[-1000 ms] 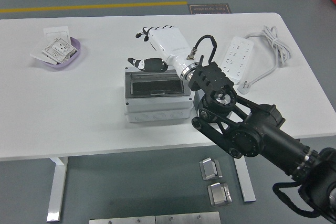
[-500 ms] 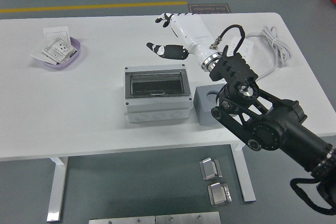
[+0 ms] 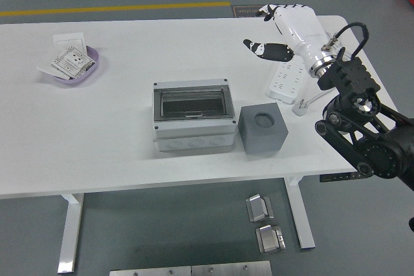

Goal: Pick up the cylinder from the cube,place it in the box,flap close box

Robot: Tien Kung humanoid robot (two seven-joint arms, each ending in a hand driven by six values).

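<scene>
The grey box (image 3: pixel 193 124) stands mid-table with its clear flap lid lying shut and flat on top. Right of it, touching or nearly so, sits the dark grey cube (image 3: pixel 262 131); the round hollow (image 3: pixel 264 119) in its top is empty. I see no cylinder in the open; the dark lid hides the box's inside. My right hand (image 3: pixel 275 30), white with black fingertips, hovers high over the table's back right, above the power strip, fingers spread and holding nothing. It is well clear of box and cube. My left arm is out of view.
A purple bowl (image 3: pixel 72 66) with small packets sits at the back left, with a white card (image 3: pixel 68 39) behind it. A white power strip (image 3: pixel 288 77) with its plug and cable lies at the back right under my right hand. My black right arm (image 3: pixel 362 140) covers the table's right edge.
My right hand has swung from over the back of the box up and to the right, to above the power strip. The cube, hidden by the arm before, now shows in full.
</scene>
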